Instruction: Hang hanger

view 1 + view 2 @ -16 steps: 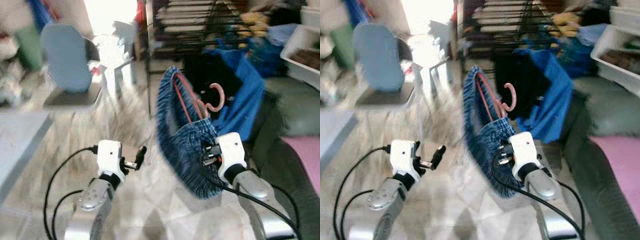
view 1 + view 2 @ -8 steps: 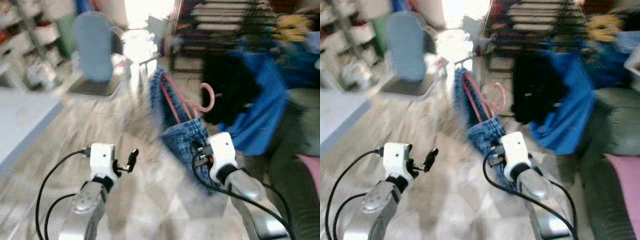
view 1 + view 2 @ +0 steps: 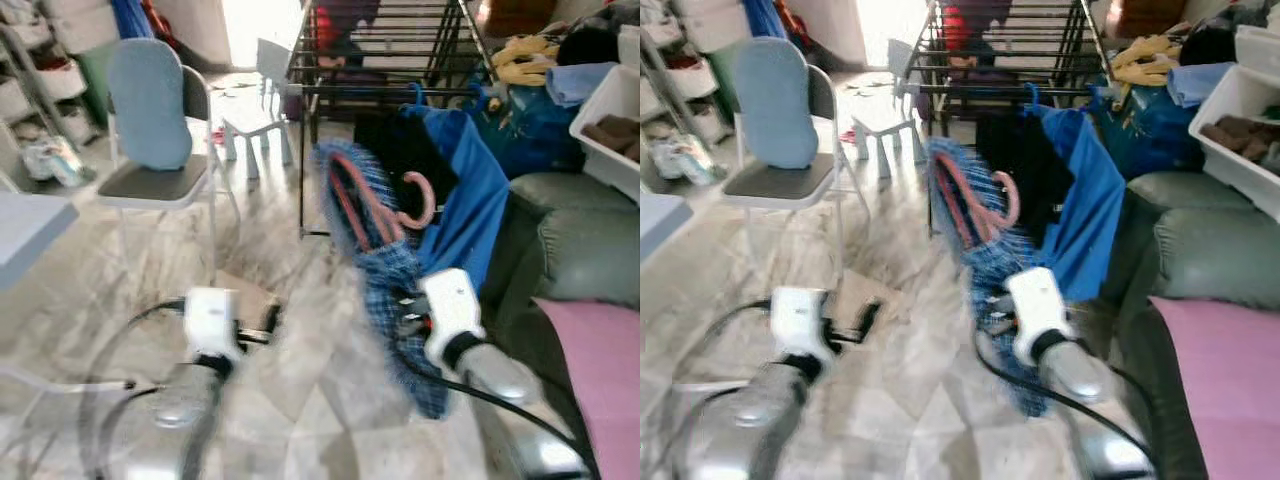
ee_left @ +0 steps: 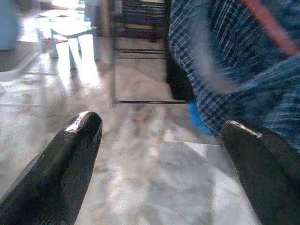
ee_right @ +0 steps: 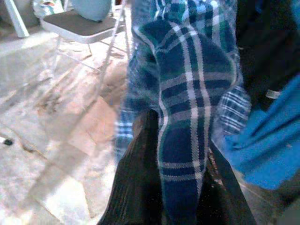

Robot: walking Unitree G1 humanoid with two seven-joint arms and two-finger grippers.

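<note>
We judged the pink hanger (image 3: 415,205) could slip: right gripper (image 5: 180,187) pinched only plaid shirt (image 3: 385,270); left gripper (image 4: 159,140) jaws apart.

Bare marble floor (image 3: 300,370) lies open ahead. The drying rack (image 3: 385,45) stands beyond, a chair (image 3: 155,130) to its left, a sofa (image 3: 570,250) on the right.

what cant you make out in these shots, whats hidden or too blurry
- Left hand: motion blur in the eye views smears its fingers.
- Pink plastic hanger: the blue plaid shirt covers its shoulders; the hook shows.
- Right hand's fingers: plaid cloth hides their tips in the right wrist view.
- Black metal drying rack: top cut off by the eye views' upper edge.
</note>
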